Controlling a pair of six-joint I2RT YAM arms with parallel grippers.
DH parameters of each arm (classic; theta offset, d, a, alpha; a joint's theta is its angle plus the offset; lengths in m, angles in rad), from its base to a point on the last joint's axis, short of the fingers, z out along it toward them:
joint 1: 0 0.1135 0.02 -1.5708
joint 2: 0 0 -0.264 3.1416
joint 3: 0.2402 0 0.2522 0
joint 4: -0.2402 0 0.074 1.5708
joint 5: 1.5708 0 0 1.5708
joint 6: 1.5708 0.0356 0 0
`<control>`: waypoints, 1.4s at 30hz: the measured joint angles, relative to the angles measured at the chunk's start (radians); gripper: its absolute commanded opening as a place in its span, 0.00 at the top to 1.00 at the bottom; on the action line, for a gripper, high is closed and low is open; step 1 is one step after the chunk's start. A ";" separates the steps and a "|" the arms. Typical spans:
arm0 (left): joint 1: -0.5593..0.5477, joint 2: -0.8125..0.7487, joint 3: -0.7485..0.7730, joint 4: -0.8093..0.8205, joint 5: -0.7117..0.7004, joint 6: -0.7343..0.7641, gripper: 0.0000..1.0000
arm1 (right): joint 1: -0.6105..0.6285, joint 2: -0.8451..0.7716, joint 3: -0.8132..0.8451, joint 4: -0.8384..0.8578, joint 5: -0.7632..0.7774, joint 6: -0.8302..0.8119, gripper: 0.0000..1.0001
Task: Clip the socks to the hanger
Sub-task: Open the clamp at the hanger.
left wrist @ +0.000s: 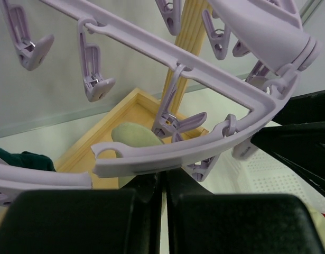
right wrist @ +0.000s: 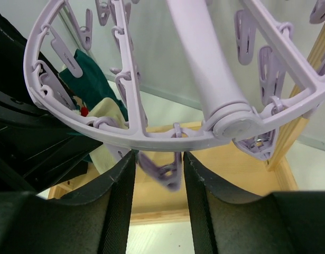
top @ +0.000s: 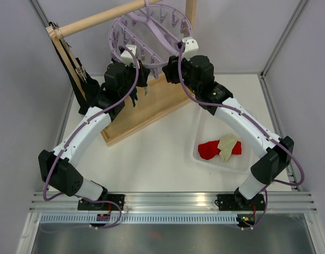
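Observation:
The lavender hanger hangs from the wooden rack, and both grippers are up at its lower rim. My left gripper is shut right under the ring. A cream sock hangs just past its fingertips beside a clip; I cannot tell whether the fingers pinch it. My right gripper is open, with a blurred dangling clip between its fingers. A teal sock and the cream sock hang to its left. A red sock and a cream one lie in the tray.
The wooden rack's base lies under both grippers, its bar runs across the top left and its post stands at the right. A long black cloth hangs at the left. The white tray sits under the right arm.

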 measured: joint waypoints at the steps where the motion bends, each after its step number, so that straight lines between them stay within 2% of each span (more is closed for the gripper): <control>1: 0.000 0.000 0.005 0.000 0.000 0.002 0.98 | 0.000 0.000 0.000 0.006 0.000 -0.004 0.52; 10: 0.000 0.008 0.027 -0.005 0.000 0.016 0.98 | 0.000 0.001 -0.001 0.029 0.018 -0.047 0.52; 21: 0.000 0.009 0.035 -0.015 0.001 0.022 0.98 | 0.000 -0.020 -0.108 0.105 0.055 -0.087 0.41; 27: 0.000 0.009 0.037 -0.021 0.001 0.023 0.98 | 0.001 -0.093 -0.225 0.156 0.067 -0.111 0.35; 31: 0.000 0.009 0.037 -0.020 0.001 0.023 0.98 | 0.001 -0.162 -0.306 0.223 0.071 -0.127 0.23; 34: 0.000 0.009 0.037 -0.021 0.001 0.023 0.98 | 0.001 -0.203 -0.356 0.262 0.085 -0.139 0.19; 42: 0.000 0.009 0.037 -0.021 0.001 0.023 0.98 | 0.001 -0.214 -0.370 0.303 0.076 -0.156 0.30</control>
